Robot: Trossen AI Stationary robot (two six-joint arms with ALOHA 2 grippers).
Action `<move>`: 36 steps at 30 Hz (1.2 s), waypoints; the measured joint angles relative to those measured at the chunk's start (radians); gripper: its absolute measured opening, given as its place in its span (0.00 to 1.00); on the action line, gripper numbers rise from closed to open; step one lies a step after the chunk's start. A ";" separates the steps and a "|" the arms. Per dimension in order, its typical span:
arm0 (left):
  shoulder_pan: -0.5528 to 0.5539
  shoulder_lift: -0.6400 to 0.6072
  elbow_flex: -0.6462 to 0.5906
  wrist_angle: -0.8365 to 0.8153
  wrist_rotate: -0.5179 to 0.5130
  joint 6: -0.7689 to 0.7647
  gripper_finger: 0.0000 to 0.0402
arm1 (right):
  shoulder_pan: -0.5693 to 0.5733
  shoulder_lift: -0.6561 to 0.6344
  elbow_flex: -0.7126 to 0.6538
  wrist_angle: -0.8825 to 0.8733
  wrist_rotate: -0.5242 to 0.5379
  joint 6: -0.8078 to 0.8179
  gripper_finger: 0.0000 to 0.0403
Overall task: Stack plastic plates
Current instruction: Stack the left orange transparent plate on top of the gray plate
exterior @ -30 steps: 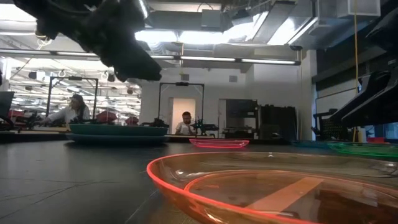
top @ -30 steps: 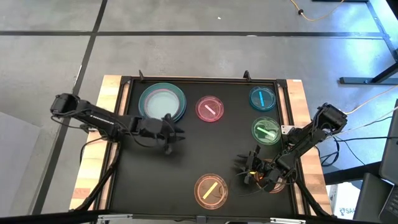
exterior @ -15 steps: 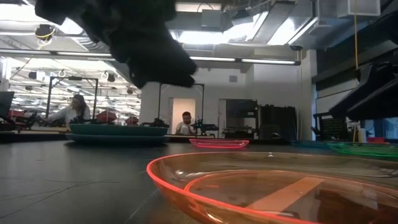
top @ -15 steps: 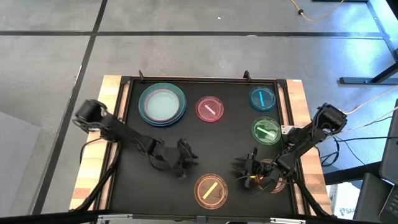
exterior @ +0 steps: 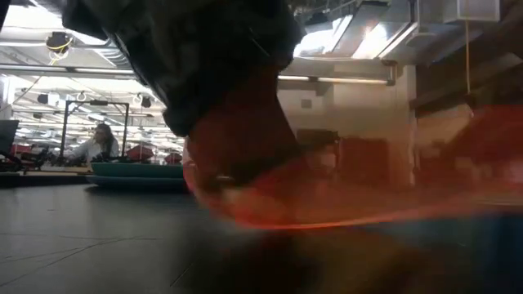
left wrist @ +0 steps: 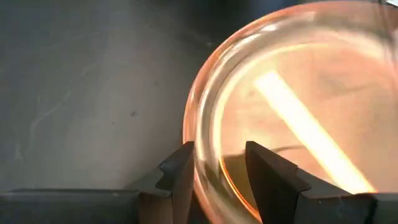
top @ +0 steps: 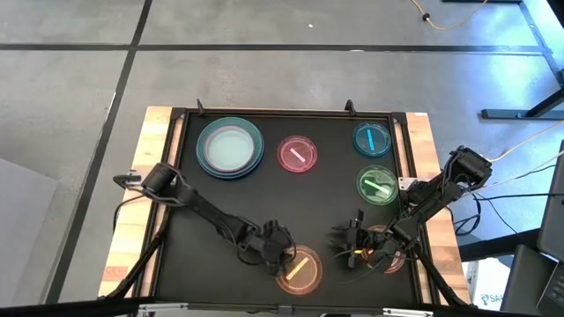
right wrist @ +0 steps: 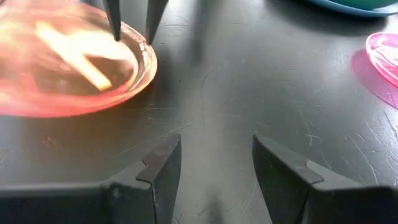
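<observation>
The orange translucent dish [top: 301, 271] with a bar mark sits near the table's near edge. My left gripper [top: 284, 255] is at the dish's far-left rim and is shut on it; the right wrist view shows that gripper [right wrist: 132, 25] coming down onto the orange dish [right wrist: 62, 62]. My right gripper [top: 345, 239] hovers open just to the right of the dish, over bare table. A teal and blue stack topped with a pale mint plate [top: 230, 148] lies far left. Pink [top: 298, 154], cyan [top: 372, 139] and green [top: 377, 186] dishes lie flat. My left gripper [left wrist: 219, 168] pinches the orange dish's rim [left wrist: 198, 140] on its far-left side, with one finger [left wrist: 267, 171] inside the dish and the other [left wrist: 180, 171] outside. The fingers slant down from above and from the table's left. In the low view the orange dish [exterior: 327, 204] is tilted, the side away from the grip raised.
The black mat has a raised frame [top: 282, 113] with wooden table strips on either side. Bare mat lies between the orange dish and the far row of plates. Cables and a small orange-lit part [top: 388, 257] lie near the right arm. People sit in the room beyond [exterior: 96, 145].
My left arm has swung from beside the teal stack toward the near edge and the right, coming down onto the orange dish and taking hold of its rim. The dish, flat before, has tipped up on the side away from the grip and blurs in the low view.
</observation>
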 joint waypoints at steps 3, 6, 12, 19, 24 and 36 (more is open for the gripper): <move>0.003 0.016 0.002 0.013 0.033 -0.005 0.34 | 0.000 0.000 0.000 0.000 0.000 0.000 0.47; 0.008 0.019 0.002 0.008 0.041 -0.007 0.34 | 0.000 0.000 0.000 0.000 0.001 0.000 0.47; 0.009 0.003 0.001 -0.004 0.014 0.023 0.34 | 0.000 0.000 0.000 0.000 0.000 0.002 0.47; 0.010 -0.031 0.001 -0.052 -0.004 0.042 0.34 | 0.000 0.000 0.000 0.000 0.001 0.002 0.47; 0.011 -0.065 0.001 -0.118 -0.046 0.041 0.34 | 0.000 0.000 0.000 0.000 0.002 0.000 0.47; 0.030 -0.031 -0.001 -0.151 0.032 0.047 0.34 | 0.000 0.000 0.000 -0.006 0.006 -0.001 0.47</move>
